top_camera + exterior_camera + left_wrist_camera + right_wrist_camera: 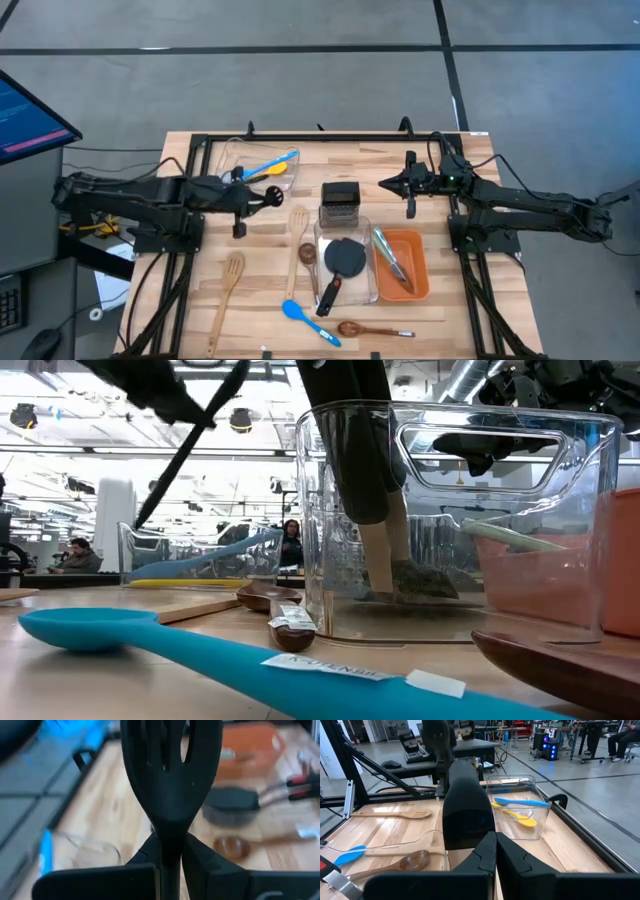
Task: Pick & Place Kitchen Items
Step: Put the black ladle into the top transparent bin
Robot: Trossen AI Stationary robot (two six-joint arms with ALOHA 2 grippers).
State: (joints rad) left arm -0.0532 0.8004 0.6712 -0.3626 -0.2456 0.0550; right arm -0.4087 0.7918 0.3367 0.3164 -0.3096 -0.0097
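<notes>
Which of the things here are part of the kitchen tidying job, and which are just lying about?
Job: slotted turner in the left gripper, blue spoon, wooden spatula, grater, tongs, orange bin.
Not part: monitor beside the table, seated person in the room behind.

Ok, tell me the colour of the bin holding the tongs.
Orange bin; high view shows it best.

Orange bin (412,262), blue spoon (309,323)

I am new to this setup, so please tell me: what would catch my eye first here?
The left gripper holds a black slotted turner upright above the table's left half. Beside it, a clear bin holds blue and yellow spoons. At the centre stands a steel box grater, with an orange tray to its right.
</notes>
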